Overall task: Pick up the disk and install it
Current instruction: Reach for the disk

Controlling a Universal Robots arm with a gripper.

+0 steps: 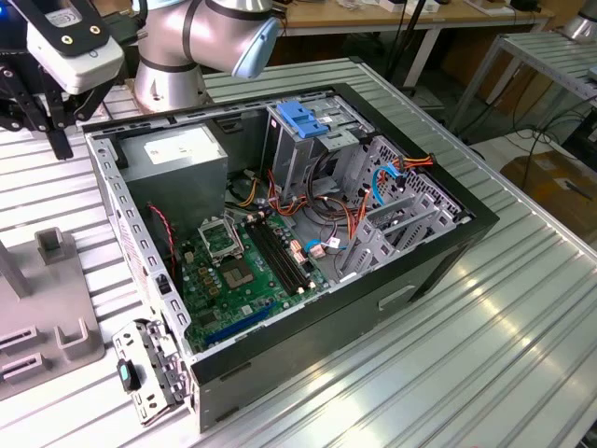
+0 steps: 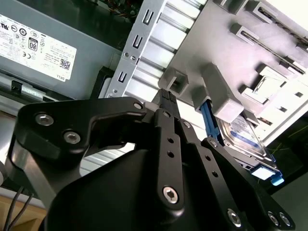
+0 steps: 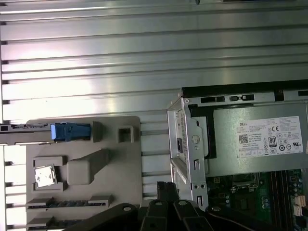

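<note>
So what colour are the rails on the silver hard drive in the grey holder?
Bright blue plastic rails on the disk, clearest in the second wrist view.

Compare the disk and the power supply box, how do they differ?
The disk stands on edge in the grey holder outside the case; the power supply box sits inside it. The disk has blue rails; the box has none. The disk is far smaller. Both are grey with labels.
</note>
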